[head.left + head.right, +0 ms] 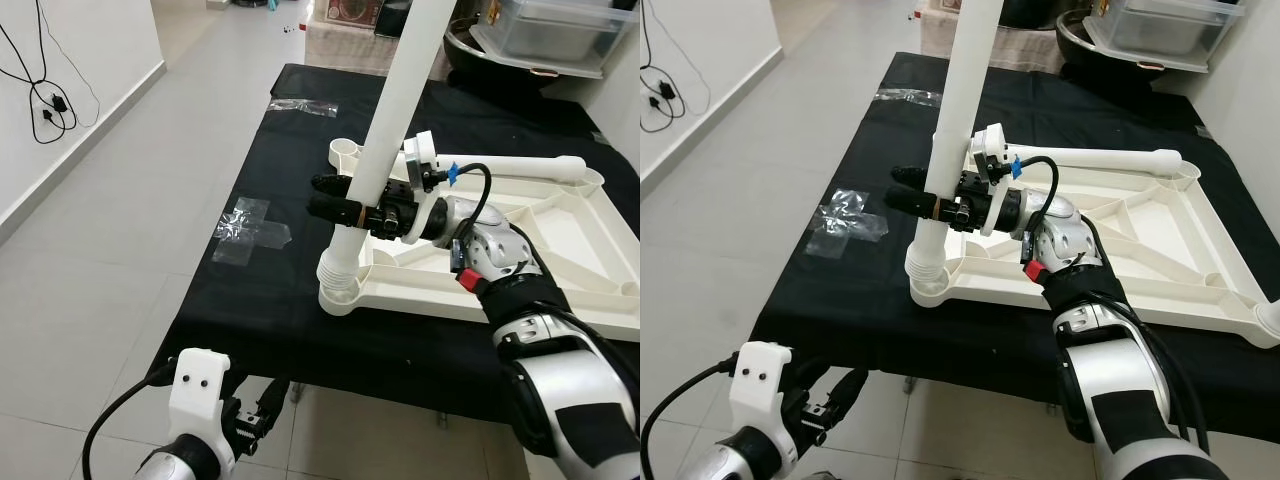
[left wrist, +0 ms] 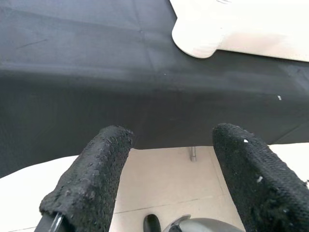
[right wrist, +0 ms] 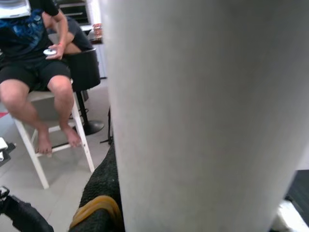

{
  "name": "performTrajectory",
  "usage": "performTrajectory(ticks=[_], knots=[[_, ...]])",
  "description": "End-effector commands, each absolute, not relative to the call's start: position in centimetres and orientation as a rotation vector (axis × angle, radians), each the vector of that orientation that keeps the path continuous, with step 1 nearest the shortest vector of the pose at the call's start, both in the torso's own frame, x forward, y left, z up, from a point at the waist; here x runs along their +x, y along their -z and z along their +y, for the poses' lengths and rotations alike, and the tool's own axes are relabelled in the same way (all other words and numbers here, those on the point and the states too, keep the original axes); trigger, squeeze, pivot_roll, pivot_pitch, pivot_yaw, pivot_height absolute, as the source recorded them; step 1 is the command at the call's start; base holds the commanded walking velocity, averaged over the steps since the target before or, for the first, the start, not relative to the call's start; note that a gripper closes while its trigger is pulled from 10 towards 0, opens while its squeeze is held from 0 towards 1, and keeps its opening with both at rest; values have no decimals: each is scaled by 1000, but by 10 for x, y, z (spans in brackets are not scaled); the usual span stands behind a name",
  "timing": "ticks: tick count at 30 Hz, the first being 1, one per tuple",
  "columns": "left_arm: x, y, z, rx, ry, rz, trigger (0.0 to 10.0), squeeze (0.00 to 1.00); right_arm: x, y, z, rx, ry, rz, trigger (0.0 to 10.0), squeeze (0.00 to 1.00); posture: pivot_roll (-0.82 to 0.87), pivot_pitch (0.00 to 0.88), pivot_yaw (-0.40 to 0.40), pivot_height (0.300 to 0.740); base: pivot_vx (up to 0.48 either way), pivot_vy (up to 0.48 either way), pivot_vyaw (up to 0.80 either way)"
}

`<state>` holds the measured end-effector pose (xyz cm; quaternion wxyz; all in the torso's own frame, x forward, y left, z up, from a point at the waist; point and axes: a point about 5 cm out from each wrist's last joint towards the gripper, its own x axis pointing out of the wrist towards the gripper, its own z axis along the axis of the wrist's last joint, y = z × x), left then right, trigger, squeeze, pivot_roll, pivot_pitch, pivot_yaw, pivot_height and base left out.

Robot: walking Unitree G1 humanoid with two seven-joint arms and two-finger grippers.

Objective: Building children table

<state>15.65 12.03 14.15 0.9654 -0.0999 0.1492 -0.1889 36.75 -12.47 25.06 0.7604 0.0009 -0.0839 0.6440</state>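
Right gripper [image 1: 335, 198] clamps the white leg [image 1: 385, 130], its foot seated in the upturned tabletop's [image 1: 560, 250] corner socket; left gripper [image 2: 169, 179] hangs wide.

**Counts of the things seen**

One white table top [image 1: 560, 250] is seen, laid upside down on one black tabletop [image 1: 300, 330]. Two white table legs are counted: one upright leg [image 1: 375, 150] and one lying leg [image 1: 530, 168]. Two patches of clear tape are counted: one [image 1: 250, 230] and another [image 1: 305, 106]. Two tools are counted, the left [image 2: 164, 188] and the right [image 1: 335, 198]. Two seated people are seen.
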Motion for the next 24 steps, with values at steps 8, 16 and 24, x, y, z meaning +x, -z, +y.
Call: performTrajectory(ticks=[8,16,24], knots=[[148,-140,121,-198,395,338,10000,0,367,-252,-119,-98,-1504,-159,10000,0,211,176,-93,740,0,0,0],[146,-144,123,-195,388,339,10000,0,366,-247,-116,-174,-1549,-146,10000,0,221,201,-86,740,0,0,0],[143,-144,125,-184,380,346,10000,0,369,-252,-113,-216,-1534,-163,10000,0,228,214,-85,740,0,0,0]])
